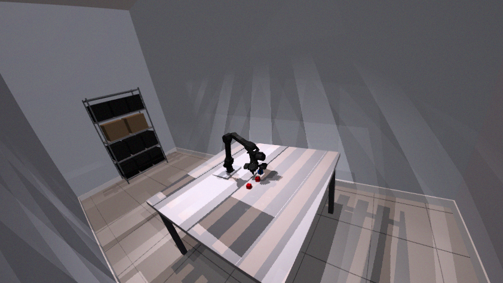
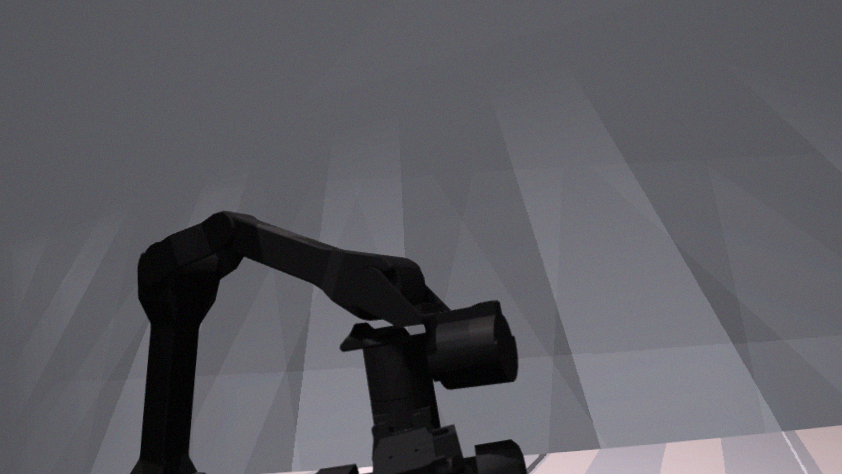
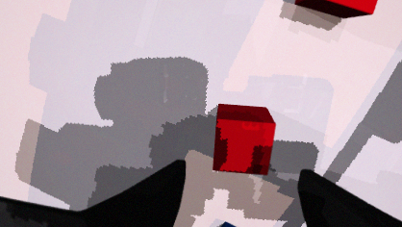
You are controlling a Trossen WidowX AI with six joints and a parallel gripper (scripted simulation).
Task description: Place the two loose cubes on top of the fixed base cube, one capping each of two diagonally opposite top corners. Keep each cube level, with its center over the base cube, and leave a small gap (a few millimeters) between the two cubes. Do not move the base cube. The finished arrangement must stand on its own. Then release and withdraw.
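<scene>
1. Task objects. The near red cube [image 1: 257, 178] [image 3: 245, 146] rests on the counter [image 1: 302, 182] [image 2: 760, 447] [image 3: 192, 29]. In the wrist view it appears just beyond my jaws, within the span between their tips, ungripped. The blue cube [image 1: 261, 172] [image 3: 228, 224] sits close to my jaws; its corner enters the lower edge of the wrist view, between them. The far red cube [image 1: 248, 186] [image 3: 339, 6] lies farther out, past the near one and toward the right-hand finger of that view.

2. Jaw state. My jaws stand a little over halfway open, pointed down, with nothing held. Their fingers [image 1: 252, 171] are apart.

3. Step in hand. I judge this to be the approach to a first pick. No cube is stacked. By colour, the blue cube is probably the fixed base and the red pair the loose cubes; no marking confirms it.

4. Next move. Select a loose cube, centre the jaws over it, align them with two opposite faces, then descend and close. If the near red cube is chosen, keep both fingers clear of the blue cube.

5. Visibility limits. The exterior view cuts off my fingers and shows no cube. The wrist view crops the blue and far red cubes heavily. Fingertip height cannot be read reliably. In the top view, my arm [image 1: 227, 151] [image 2: 170, 376] and jaws partly cover the blue cube.
</scene>
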